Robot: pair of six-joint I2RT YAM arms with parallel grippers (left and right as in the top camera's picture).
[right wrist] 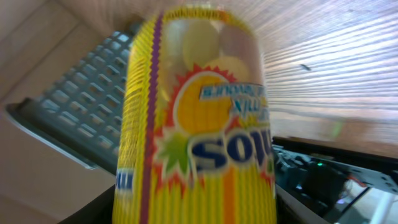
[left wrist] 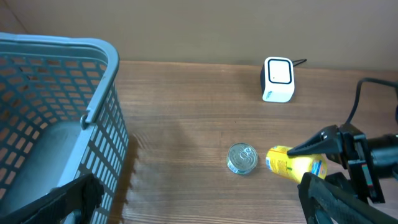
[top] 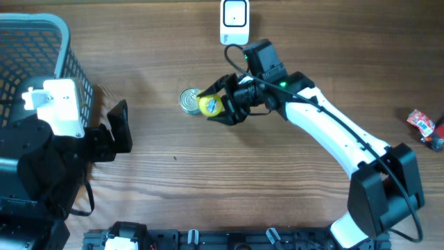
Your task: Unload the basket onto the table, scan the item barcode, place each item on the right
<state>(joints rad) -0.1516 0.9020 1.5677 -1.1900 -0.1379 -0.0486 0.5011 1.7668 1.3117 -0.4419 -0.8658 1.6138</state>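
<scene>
**Yellow can in the right pincer, short of the scanner**

I have the yellow can (top: 210,105) lying crosswise between the jaws of the right pincer (top: 212,104), which are closed on its sides as far as I can see. It sits in front of the scanner (top: 234,21) and a little to the side, well apart from it. A small tin (top: 189,101) stands just beside its far end. The left pincer (top: 119,128) hangs wide open and empty beside the basket (top: 62,42), far from the scanner.

The wrist view shows only fruit art and upside-down lettering, no barcode. I judge the next job is to lift clear of the tin, bring the can up to the scanner's face, and roll the wrist slowly until the code side meets it. I want a firm grip, since a smooth round can may slip or twist. I should keep the fingers off the code.
</scene>
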